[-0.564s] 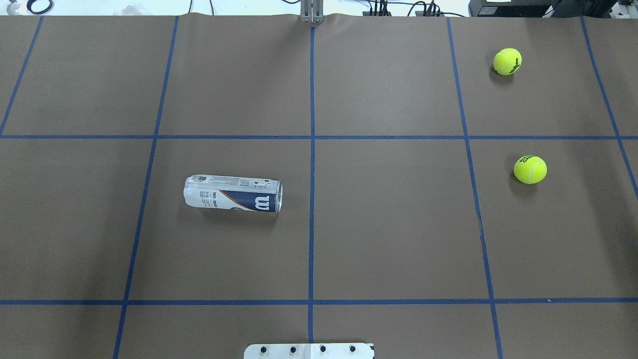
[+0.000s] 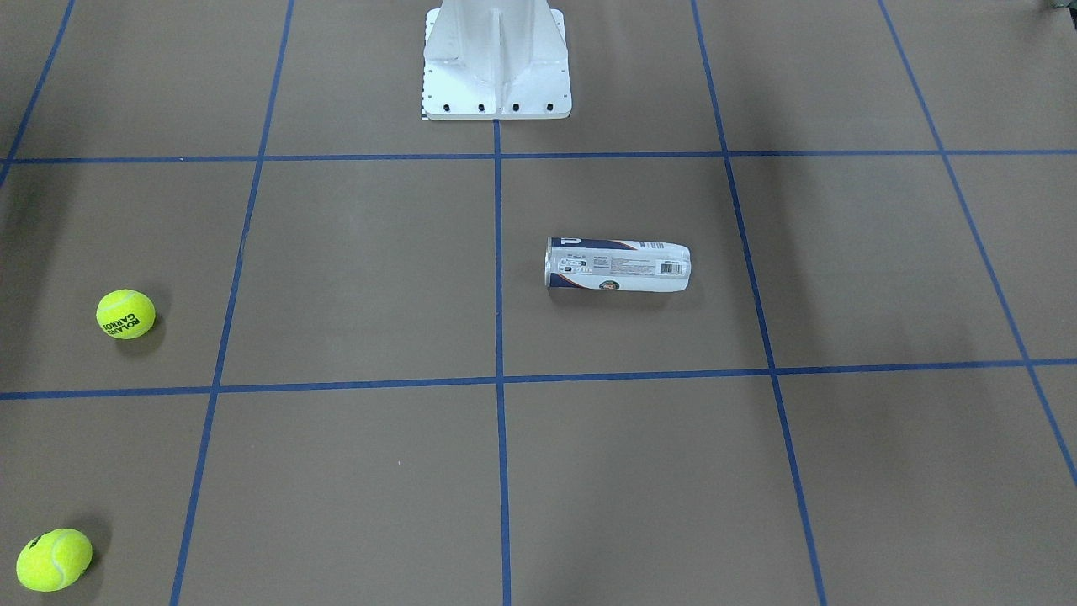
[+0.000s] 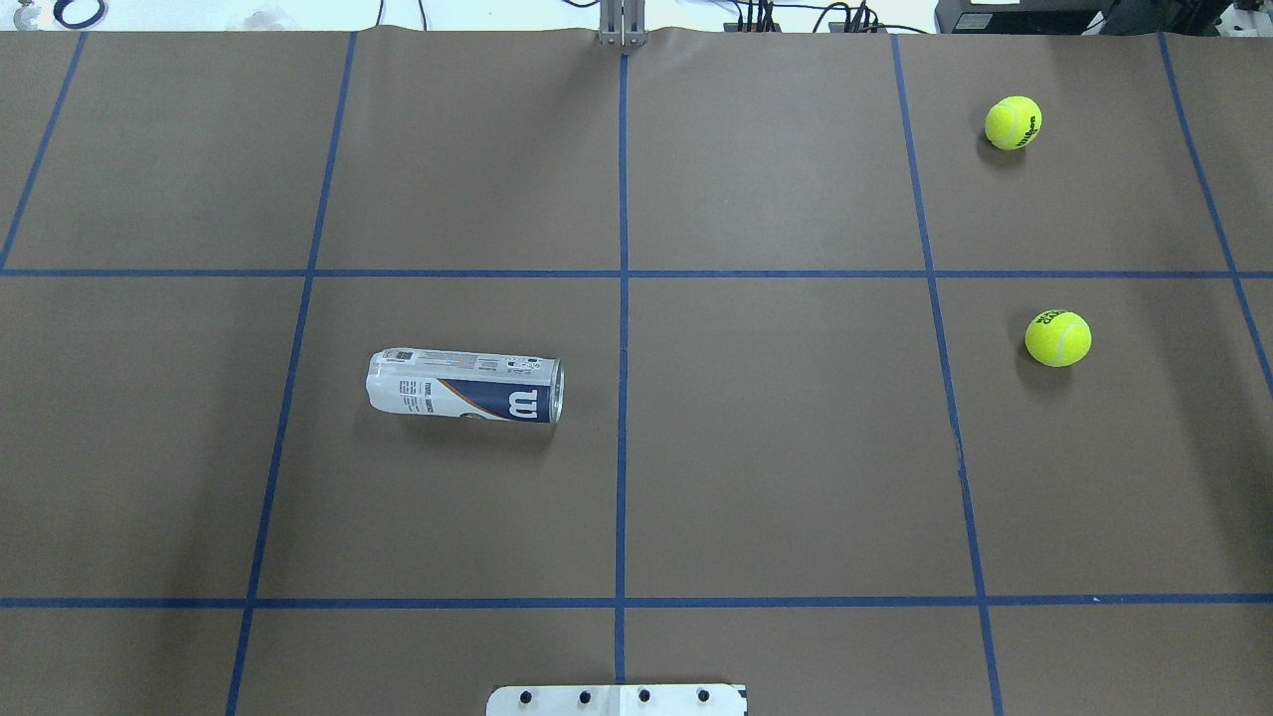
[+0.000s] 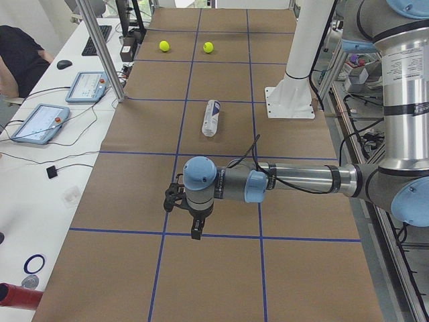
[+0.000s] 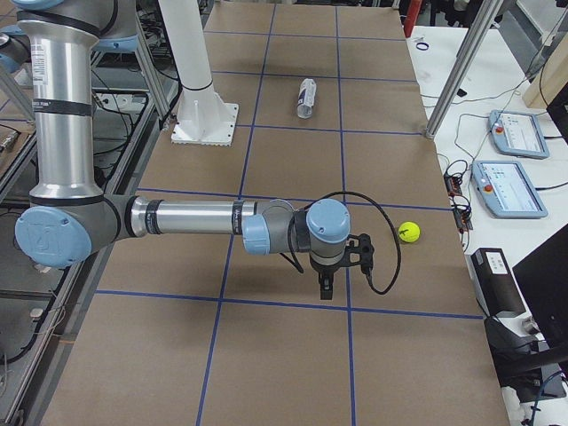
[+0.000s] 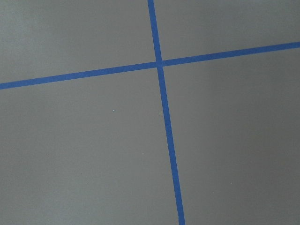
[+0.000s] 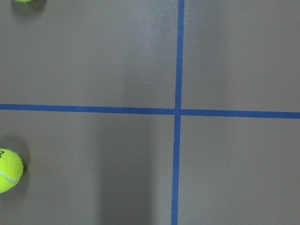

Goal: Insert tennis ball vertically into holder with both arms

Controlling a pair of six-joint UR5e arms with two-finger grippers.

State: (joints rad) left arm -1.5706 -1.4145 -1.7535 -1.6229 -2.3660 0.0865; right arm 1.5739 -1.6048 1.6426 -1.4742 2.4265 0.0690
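The holder point(image 3: 464, 386) lies on its side on the brown table, left of the centre line, its open rim toward the middle; it also shows in the front-facing view point(image 2: 618, 265). Two tennis balls rest at the robot's right: a nearer one point(image 3: 1058, 338) and a farther one point(image 3: 1012, 122). My left gripper point(image 4: 196, 231) hangs over the table's left end, far from the holder, and shows only in the exterior left view. My right gripper point(image 5: 326, 288) hovers over the right end, near a tennis ball point(image 5: 408, 232). Both are open.
The white pedestal base point(image 2: 496, 76) stands at the robot's edge, mid-table. Blue tape lines cross the brown surface. Beyond the far edge is a white bench with tablets point(image 4: 40, 123), cables and a metal post point(image 4: 100, 47); a person point(image 4: 17, 54) sits there.
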